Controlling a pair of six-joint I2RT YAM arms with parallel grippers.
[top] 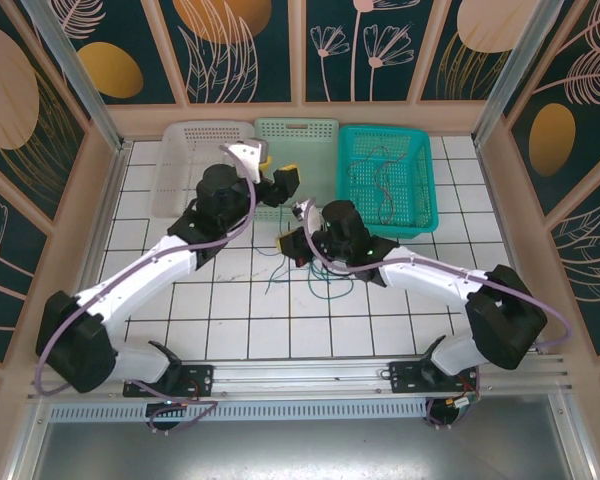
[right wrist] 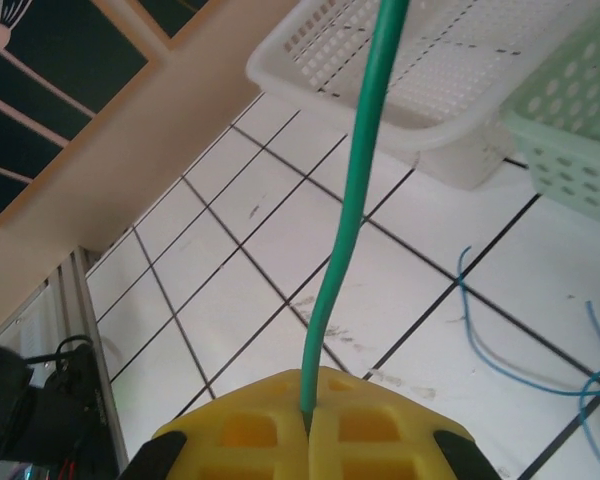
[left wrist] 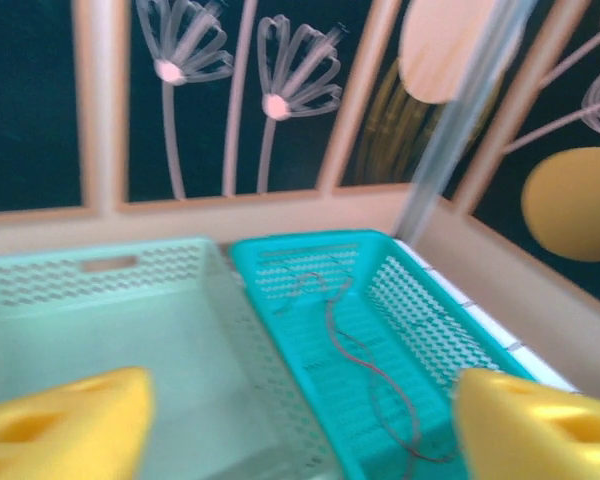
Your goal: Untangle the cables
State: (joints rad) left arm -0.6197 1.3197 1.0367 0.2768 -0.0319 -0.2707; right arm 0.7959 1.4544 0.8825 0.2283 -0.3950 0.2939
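Over the pale green basket point(left wrist: 100, 330), the left gripper point(left wrist: 302, 405) reaches forward, yellow fingers point(left wrist: 60, 420) spread wide, empty. The right gripper point(right wrist: 310, 425), low above the white tiles point(right wrist: 230, 290), pinches a green cable point(right wrist: 358, 180); blue cables point(right wrist: 460, 280) lie on tiles, a dark cable point(left wrist: 330, 325) in the teal basket point(left wrist: 280, 270).

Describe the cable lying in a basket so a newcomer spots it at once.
Three baskets stand along the table's far edge; the teal basket is rightmost. A thin dark cable lies looped on its floor. The blue cables lie out on the tiles, and the green cable is pinched in the right hand.
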